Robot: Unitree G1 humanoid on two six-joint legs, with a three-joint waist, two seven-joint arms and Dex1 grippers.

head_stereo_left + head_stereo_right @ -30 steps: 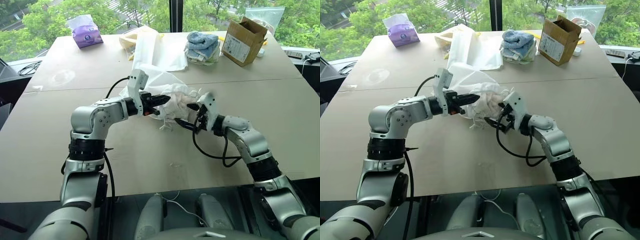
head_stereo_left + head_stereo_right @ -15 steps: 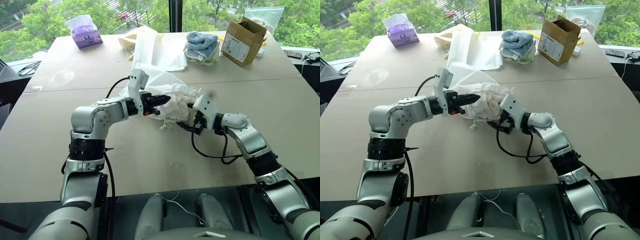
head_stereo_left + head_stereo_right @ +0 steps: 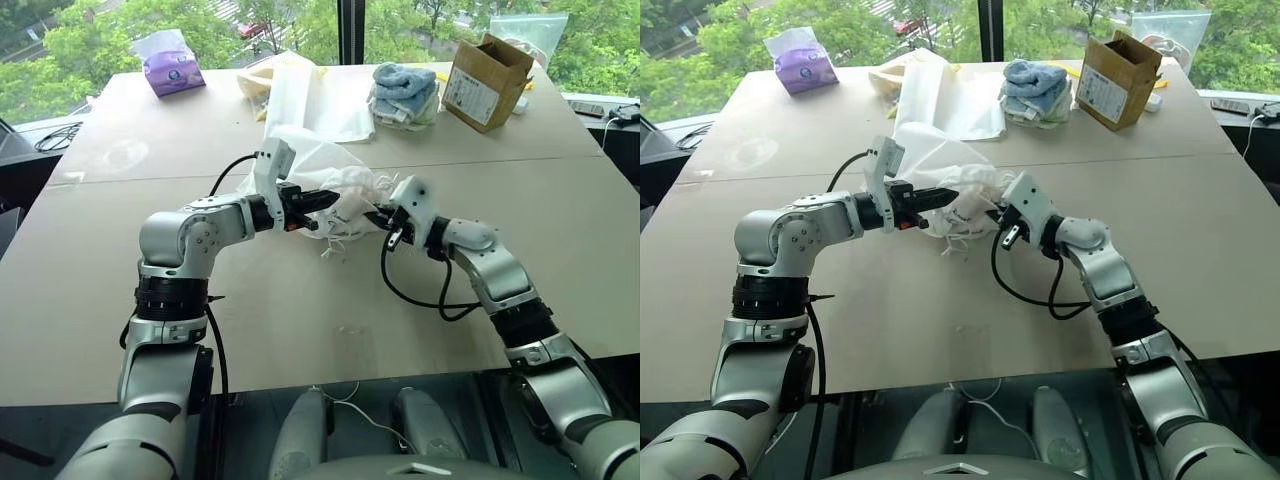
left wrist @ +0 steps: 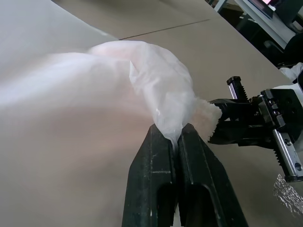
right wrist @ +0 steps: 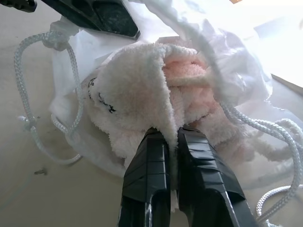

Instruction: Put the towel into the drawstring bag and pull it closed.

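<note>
The white drawstring bag (image 3: 318,165) lies in the middle of the table with its mouth facing me. My left gripper (image 4: 175,131) is shut on the bag's thin rim and holds it up. The off-white fluffy towel (image 5: 135,87) with a small dark mark sits in the bag's mouth, partly sticking out. From the right, my right gripper (image 5: 171,136) is shut on a fold of the towel, and its black fingers (image 4: 222,116) meet the towel close to the left gripper (image 3: 325,199). The white cords (image 5: 71,71) hang loose around the mouth and trail onto the table (image 3: 330,245).
A flat glossy white bag (image 3: 315,95) lies behind the drawstring bag. Further back are a purple tissue pack (image 3: 172,62), light blue towels (image 3: 403,92) and an open cardboard box (image 3: 487,80). Black cables (image 3: 55,135) lie off the table's left edge.
My right gripper, open a second ago, has rolled, reached into the bag's mouth and shut on the towel. The left gripper has kept its hold on the rim.
</note>
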